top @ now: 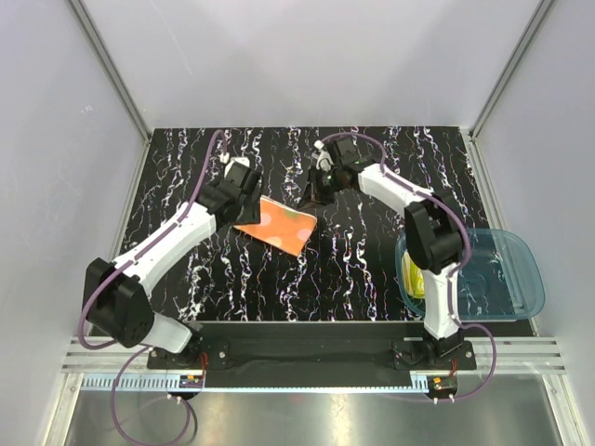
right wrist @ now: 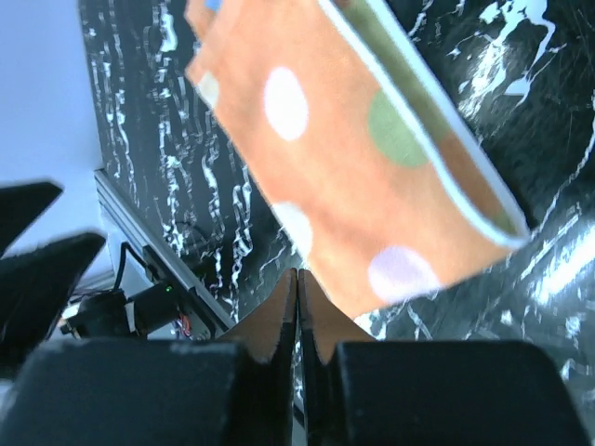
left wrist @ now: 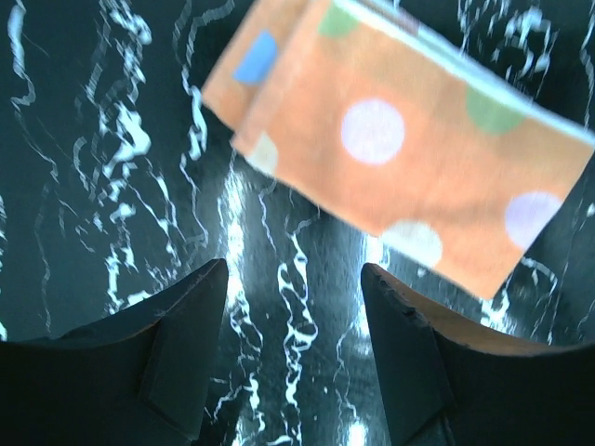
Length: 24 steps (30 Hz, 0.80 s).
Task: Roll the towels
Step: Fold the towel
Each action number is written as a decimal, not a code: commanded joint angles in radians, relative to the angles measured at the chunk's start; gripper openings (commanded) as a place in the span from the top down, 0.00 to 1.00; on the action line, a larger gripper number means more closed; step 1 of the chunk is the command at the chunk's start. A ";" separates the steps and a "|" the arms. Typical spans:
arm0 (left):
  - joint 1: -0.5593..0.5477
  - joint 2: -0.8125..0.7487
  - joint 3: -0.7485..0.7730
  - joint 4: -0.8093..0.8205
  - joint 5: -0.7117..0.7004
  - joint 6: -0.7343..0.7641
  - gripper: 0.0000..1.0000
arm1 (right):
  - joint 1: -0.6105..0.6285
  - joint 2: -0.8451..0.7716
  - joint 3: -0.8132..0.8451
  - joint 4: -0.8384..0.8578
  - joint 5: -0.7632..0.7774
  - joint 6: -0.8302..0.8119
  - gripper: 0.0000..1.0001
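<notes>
The orange towel (top: 279, 224) with pale polka dots lies folded flat on the black marbled table between my two grippers. My left gripper (top: 244, 186) sits at its left end. In the left wrist view this gripper (left wrist: 293, 269) is open with only bare table between its fingers, and the orange towel (left wrist: 400, 149) lies just ahead of the tips. My right gripper (top: 316, 190) is at the towel's far right corner. Its jaws (right wrist: 297, 274) are shut together with nothing between them, just short of the orange towel (right wrist: 353, 158). A yellow towel (top: 413, 279) shows in the tray, partly hidden by the right arm.
A translucent blue tray (top: 521, 279) stands at the table's right edge beside the right arm. Grey walls with metal frame posts close in the table at the back and both sides. The arms' base rail (top: 307, 351) runs along the near edge.
</notes>
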 commanded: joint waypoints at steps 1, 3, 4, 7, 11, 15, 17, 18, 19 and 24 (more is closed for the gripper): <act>-0.018 -0.066 -0.035 0.017 0.030 -0.047 0.36 | 0.011 0.094 0.031 0.027 -0.073 0.042 0.94; -0.022 -0.095 -0.055 0.015 0.040 -0.051 0.36 | 0.022 0.130 0.024 0.048 -0.077 0.046 0.96; -0.024 -0.101 -0.059 0.013 0.038 -0.053 0.36 | 0.026 0.136 0.018 0.057 -0.079 0.049 0.97; -0.029 -0.124 -0.076 0.012 0.030 -0.053 0.36 | 0.056 0.156 -0.021 0.082 -0.070 0.049 0.99; -0.041 -0.131 -0.084 0.006 0.018 -0.050 0.37 | 0.094 0.142 -0.093 0.110 -0.045 0.045 1.00; -0.072 -0.134 -0.091 -0.006 -0.014 -0.038 0.37 | 0.108 0.098 -0.220 0.116 0.008 0.030 1.00; -0.099 -0.144 -0.101 -0.007 -0.023 -0.031 0.37 | 0.108 0.059 -0.266 0.113 0.030 0.016 1.00; -0.111 -0.147 -0.104 -0.007 -0.034 -0.031 0.37 | 0.108 0.044 -0.309 0.111 0.050 0.013 1.00; -0.133 -0.149 -0.110 -0.008 -0.039 -0.030 0.37 | 0.108 0.015 -0.326 0.108 0.054 0.005 1.00; -0.216 -0.149 -0.118 -0.016 -0.088 -0.047 0.37 | 0.108 -0.073 -0.337 0.030 0.108 -0.027 0.98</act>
